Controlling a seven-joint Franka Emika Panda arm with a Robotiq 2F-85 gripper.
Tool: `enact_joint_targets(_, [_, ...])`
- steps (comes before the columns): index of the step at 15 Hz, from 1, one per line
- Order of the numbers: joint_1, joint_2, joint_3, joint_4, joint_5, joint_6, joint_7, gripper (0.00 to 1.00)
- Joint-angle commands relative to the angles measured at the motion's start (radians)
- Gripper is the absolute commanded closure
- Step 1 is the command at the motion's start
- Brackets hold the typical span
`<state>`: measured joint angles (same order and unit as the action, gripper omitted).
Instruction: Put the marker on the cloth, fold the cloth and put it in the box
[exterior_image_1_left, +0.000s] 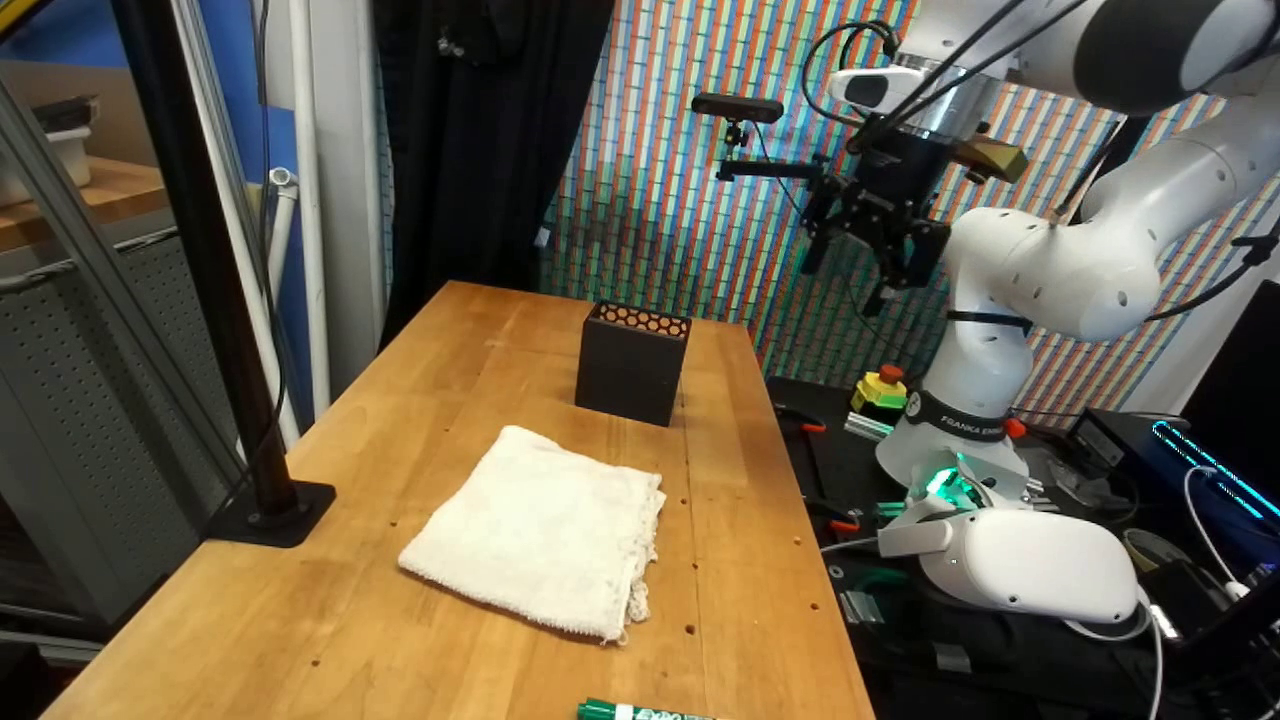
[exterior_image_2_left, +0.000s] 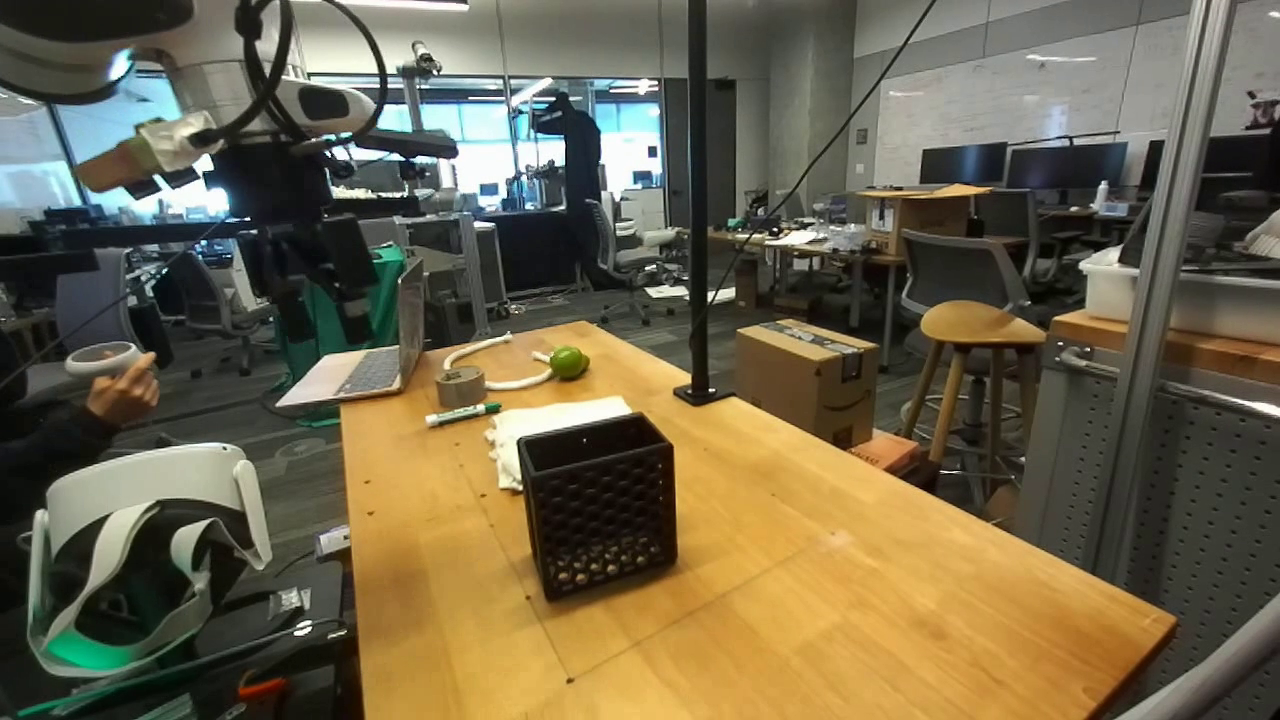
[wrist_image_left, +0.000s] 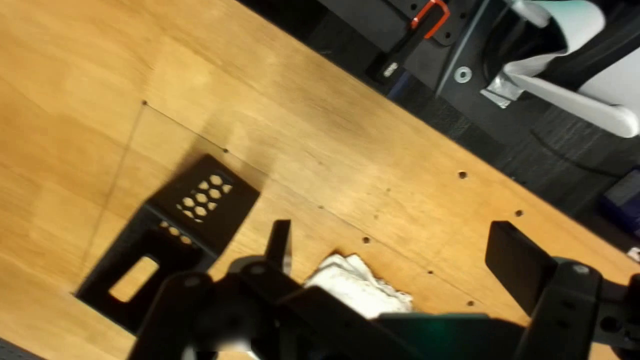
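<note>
On the wooden worktop (exterior_image_1_left: 740, 560), an off-white cloth (exterior_image_1_left: 540, 530) lies flat between an upright, open-topped black box (exterior_image_1_left: 630, 370) and a green marker (exterior_image_2_left: 464, 413). Near the marker, in an exterior view, rest a tape roll (exterior_image_2_left: 461, 392), a curved white cord (exterior_image_2_left: 518, 383) and a round green fruit (exterior_image_2_left: 568, 363). A black pole (exterior_image_2_left: 699, 200) stands at one edge

The cream cloth (exterior_image_1_left: 540, 535) lies flat between the green marker (exterior_image_2_left: 463, 415) and open-topped black box (exterior_image_1_left: 630, 370).

Near your wooden worktop (exterior_image_2_left: 760, 540) a black curtain (exterior_image_1_left: 480, 150) is hanging, while bright windows (exterior_image_2_left: 490, 140) are glowing beyond grey floor (exterior_image_2_left: 305, 480).
</note>
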<state>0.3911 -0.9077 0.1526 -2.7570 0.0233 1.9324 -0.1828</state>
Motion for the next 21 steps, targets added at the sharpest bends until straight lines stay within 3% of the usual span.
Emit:
enact_joint_targets(1, [0.133,0.023,0.061,0.002,0.119,0.068,-0.037,0.00])
enact_joint_targets(5, [0.289,0.146,0.136,-0.002,0.262,0.241,-0.071,0.00])
enact_joint_targets(10, [0.466,0.375,0.126,-0.015,0.352,0.536,-0.194,0.00])
enact_joint_targets(12, [0.490,0.470,0.114,0.006,0.330,0.637,-0.207,0.00])
enact_joint_targets(13, [0.486,0.381,0.115,-0.018,0.298,0.553,-0.142,0.00])
enact_joint_targets(16, [0.496,0.469,0.108,-0.004,0.303,0.618,-0.168,0.00])
enact_joint_targets(21, [0.496,0.479,0.105,0.002,0.304,0.622,-0.178,0.00])
